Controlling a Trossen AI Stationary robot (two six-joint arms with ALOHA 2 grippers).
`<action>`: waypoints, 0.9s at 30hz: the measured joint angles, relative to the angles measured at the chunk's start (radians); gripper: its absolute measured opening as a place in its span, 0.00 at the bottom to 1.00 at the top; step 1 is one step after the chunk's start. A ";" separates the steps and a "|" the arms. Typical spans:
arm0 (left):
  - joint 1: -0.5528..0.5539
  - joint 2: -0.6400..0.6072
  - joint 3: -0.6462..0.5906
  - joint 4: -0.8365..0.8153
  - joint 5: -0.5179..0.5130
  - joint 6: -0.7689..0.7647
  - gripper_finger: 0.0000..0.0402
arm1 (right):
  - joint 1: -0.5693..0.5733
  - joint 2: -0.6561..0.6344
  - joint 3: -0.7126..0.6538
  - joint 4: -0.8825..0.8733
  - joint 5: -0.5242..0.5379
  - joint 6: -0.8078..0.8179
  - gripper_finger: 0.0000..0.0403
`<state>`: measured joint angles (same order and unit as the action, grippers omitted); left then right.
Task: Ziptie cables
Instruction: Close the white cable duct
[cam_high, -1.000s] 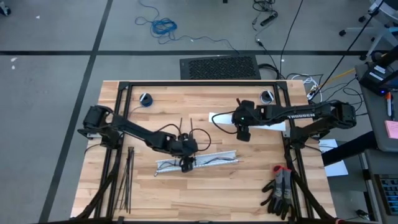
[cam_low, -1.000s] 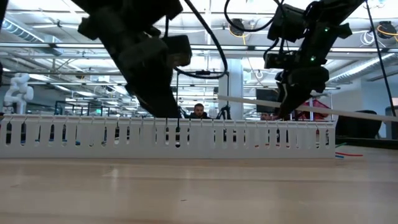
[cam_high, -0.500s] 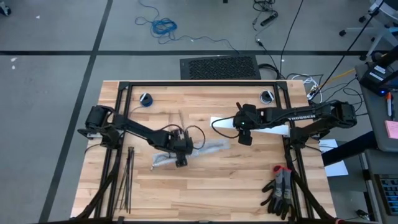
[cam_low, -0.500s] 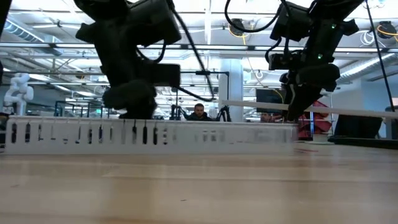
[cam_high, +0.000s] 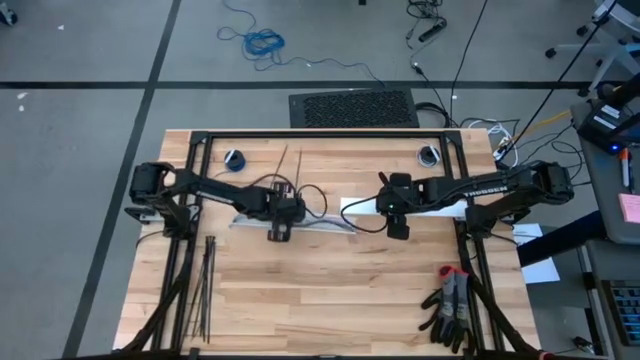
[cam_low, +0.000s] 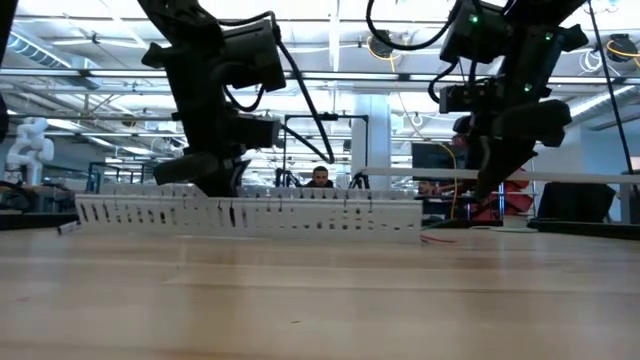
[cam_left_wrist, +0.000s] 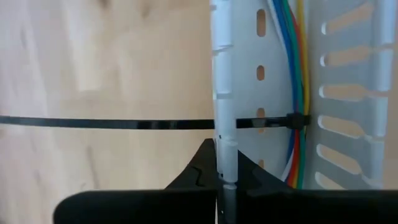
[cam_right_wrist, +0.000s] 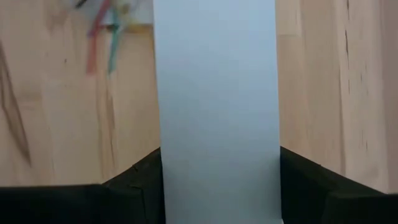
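Near the middle of the high view, a little left, the left gripper (cam_high: 279, 222) is clenched on one wall of the white slotted channel (cam_high: 318, 224). Its fingers (cam_left_wrist: 205, 169) pinch that thin wall tight. Inside the channel lie the cables (cam_left_wrist: 297, 81), a bunch of blue, green, yellow and red wires. One ziptie (cam_left_wrist: 112, 123) is looped around the bunch and sticks out across the wood. More zipties (cam_high: 203, 290) lie at the lower left of the high view. Right of middle, the right gripper (cam_high: 399, 222) has its fingers spread wide on both sides of a flat white strip (cam_right_wrist: 214, 106).
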<state>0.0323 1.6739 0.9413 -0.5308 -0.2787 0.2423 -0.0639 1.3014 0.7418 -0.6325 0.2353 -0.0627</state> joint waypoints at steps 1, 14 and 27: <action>0.016 -0.008 0.000 -0.009 0.000 0.000 0.01 | 0.005 0.000 0.000 -0.001 0.001 0.008 0.53; 0.113 -0.019 0.000 -0.100 0.105 0.009 0.05 | 0.044 0.000 0.001 -0.026 0.054 0.034 0.53; 0.167 -0.073 0.016 -0.172 0.142 -0.061 0.56 | 0.043 0.000 0.001 -0.050 0.057 0.034 0.53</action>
<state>0.1993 1.6006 0.9570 -0.7030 -0.1364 0.1809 -0.0204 1.3014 0.7425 -0.6830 0.2920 -0.0289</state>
